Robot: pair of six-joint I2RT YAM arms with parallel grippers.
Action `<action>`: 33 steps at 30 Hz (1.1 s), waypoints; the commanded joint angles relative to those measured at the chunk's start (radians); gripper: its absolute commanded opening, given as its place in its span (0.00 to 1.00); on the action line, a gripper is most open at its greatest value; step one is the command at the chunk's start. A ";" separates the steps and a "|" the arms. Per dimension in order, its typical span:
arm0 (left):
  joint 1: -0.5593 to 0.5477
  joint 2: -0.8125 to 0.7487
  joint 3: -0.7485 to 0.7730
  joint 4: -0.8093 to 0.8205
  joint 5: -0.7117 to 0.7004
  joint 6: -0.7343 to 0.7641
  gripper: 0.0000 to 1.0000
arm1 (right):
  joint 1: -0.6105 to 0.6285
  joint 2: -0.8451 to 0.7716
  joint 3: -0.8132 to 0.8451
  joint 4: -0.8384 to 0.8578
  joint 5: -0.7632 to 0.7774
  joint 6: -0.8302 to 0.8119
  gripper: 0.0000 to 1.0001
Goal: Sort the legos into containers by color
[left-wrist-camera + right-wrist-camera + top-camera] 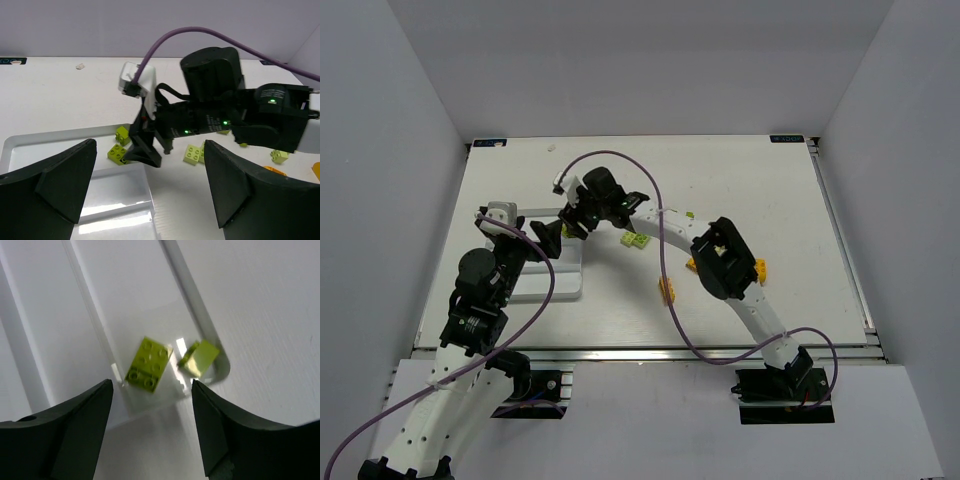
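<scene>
We see a white table [770, 200] carrying a white tray [555, 287] at left, with green bricks [636, 240] and orange bricks [668, 290] loose nearby.

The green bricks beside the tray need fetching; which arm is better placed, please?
Probably right: its open fingers hang over the tray, between those bricks and the left fingers.

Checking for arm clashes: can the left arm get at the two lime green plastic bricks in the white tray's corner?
Probably not: the right claw hangs open directly over both lime green plastic bricks, blocking the open left claw.
</scene>
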 commanded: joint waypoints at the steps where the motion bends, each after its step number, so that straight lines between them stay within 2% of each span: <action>1: 0.003 -0.003 -0.007 0.024 0.037 0.002 0.96 | -0.045 -0.208 -0.134 0.044 0.038 0.064 0.68; 5: 0.003 0.009 -0.006 0.028 0.079 -0.001 0.85 | -0.119 -0.331 -0.293 0.011 0.095 0.131 0.56; 8: 0.003 0.014 -0.004 0.033 0.121 -0.001 0.75 | -0.188 -0.377 -0.370 -0.055 0.136 0.161 0.54; 9: 0.003 0.017 -0.006 0.034 0.126 -0.003 0.74 | -0.200 -0.386 -0.385 -0.071 0.153 0.158 0.55; 10: 0.003 0.015 -0.006 0.036 0.132 -0.004 0.74 | -0.234 -0.401 -0.398 -0.078 0.156 0.151 0.58; 11: 0.003 0.021 -0.006 0.034 0.135 -0.006 0.75 | -0.243 -0.409 -0.410 -0.092 0.155 0.123 0.66; 14: 0.003 0.026 -0.003 0.033 0.140 -0.004 0.82 | -0.275 -0.424 -0.441 -0.106 0.150 0.045 0.74; 20: 0.003 0.029 -0.003 0.031 0.142 -0.004 0.88 | -0.315 -0.333 -0.351 -0.212 0.144 -0.144 0.85; 28: 0.003 0.038 0.000 0.033 0.160 -0.006 0.89 | -0.365 -0.279 -0.330 -0.312 0.109 -0.312 0.87; 33: 0.003 0.035 0.000 0.033 0.160 -0.006 0.89 | -0.390 -0.257 -0.329 -0.364 0.069 -0.365 0.83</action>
